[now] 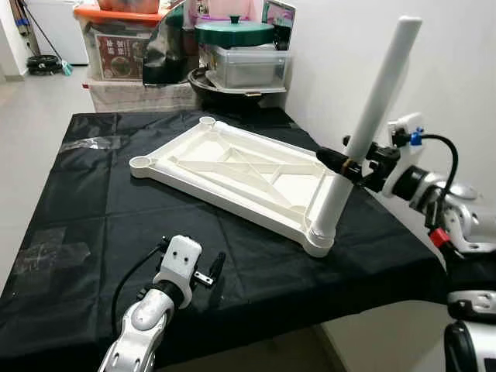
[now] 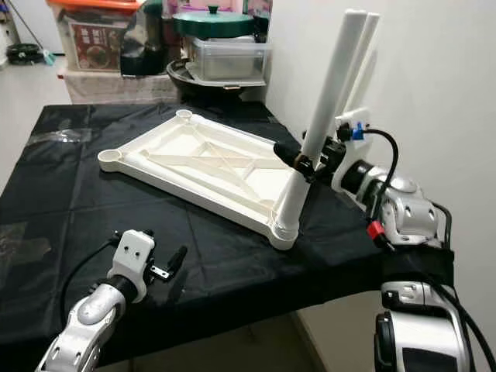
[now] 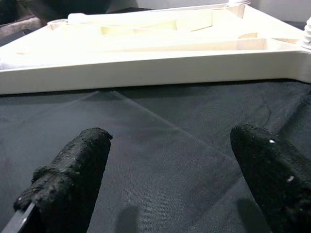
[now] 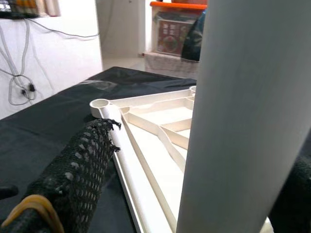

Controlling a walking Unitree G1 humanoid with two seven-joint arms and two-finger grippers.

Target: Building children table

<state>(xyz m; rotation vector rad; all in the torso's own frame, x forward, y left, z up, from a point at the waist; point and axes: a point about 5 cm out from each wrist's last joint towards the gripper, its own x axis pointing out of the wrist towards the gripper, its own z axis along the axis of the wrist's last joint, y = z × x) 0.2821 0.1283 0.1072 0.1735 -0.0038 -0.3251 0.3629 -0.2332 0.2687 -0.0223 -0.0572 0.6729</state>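
Note:
A white plastic tabletop (image 1: 232, 167) lies upside down on the black-covered table (image 1: 85, 201), ribs up, with round leg sockets at its corners. One white table leg (image 1: 370, 124) stands tilted in the near right corner socket (image 1: 319, 239). My right gripper (image 1: 343, 164) is open around this leg at its lower middle; the leg (image 4: 243, 111) is close up between the mesh-covered fingers (image 4: 77, 179). My left gripper (image 1: 213, 270) hovers low over the cloth near the front edge, open, fingers (image 3: 73, 170) apart, nothing between them, pointing at the tabletop's near rim (image 3: 146, 73).
Stacked plastic storage boxes (image 1: 116, 46), a green-lidded pot (image 1: 232, 32) and a dark pan (image 1: 225, 85) stand behind the table. A white wall runs along the right. Tiled floor (image 1: 31, 101) lies to the left. Taped patches (image 1: 46, 252) mark the cloth.

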